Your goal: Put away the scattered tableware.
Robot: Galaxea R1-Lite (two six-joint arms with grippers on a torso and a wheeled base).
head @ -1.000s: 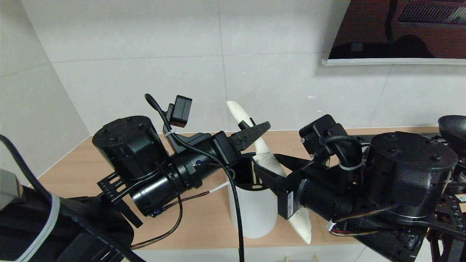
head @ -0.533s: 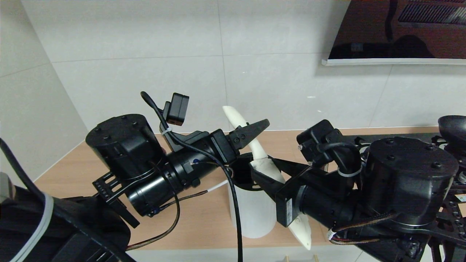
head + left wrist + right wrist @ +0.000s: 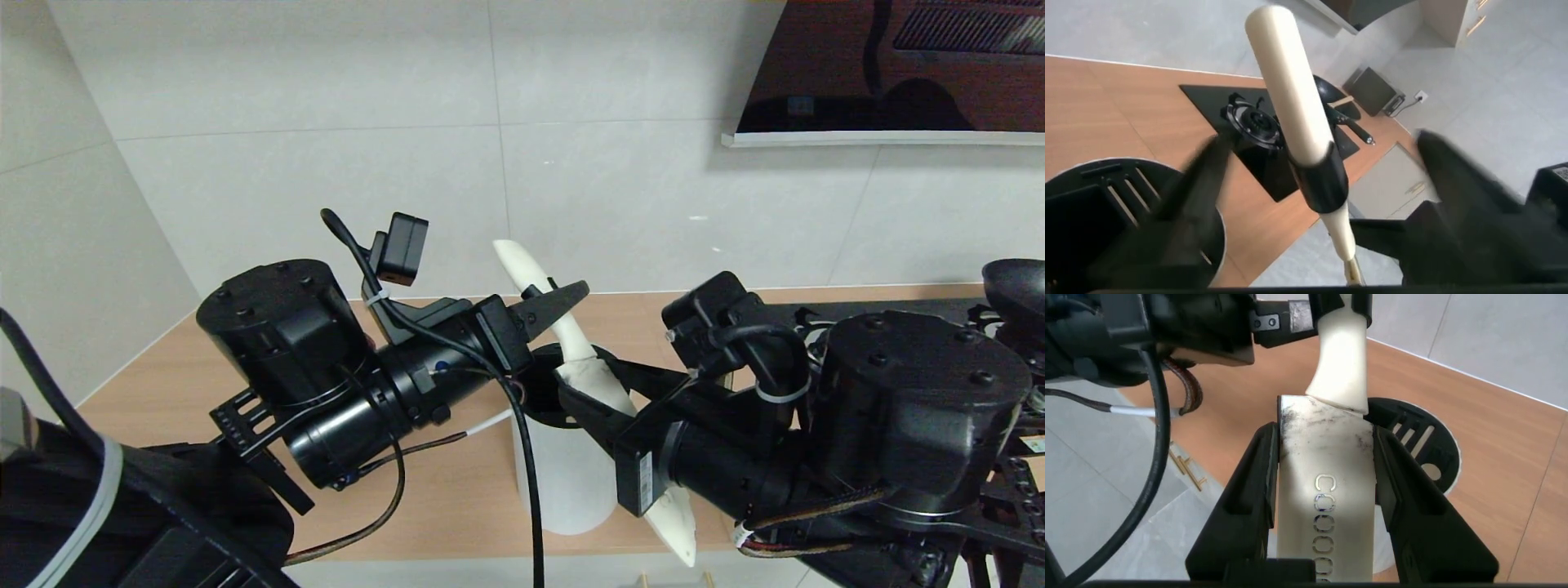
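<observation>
R hand (image 3: pixel 1323 434) clamped on white spatula (image 3: pixel 1327 486) blade, tilted over holder (image 3: pixel 567 482) on table (image 3: pixel 204 359). L hand (image 3: pixel 1323 145) spread wide, fingers flanking handle, no contact.

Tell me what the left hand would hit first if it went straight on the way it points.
Most likely the white spatula held by the right hand: its handle stands between the left hand's spread fingers, so the palm would meet it.

A wooden countertop (image 3: pixel 457 490) carries a white cylindrical utensil holder (image 3: pixel 563 482) near its front edge, at 6 o'clock; a black gas hob (image 3: pixel 1249 131) sits at 3 o'clock.
</observation>
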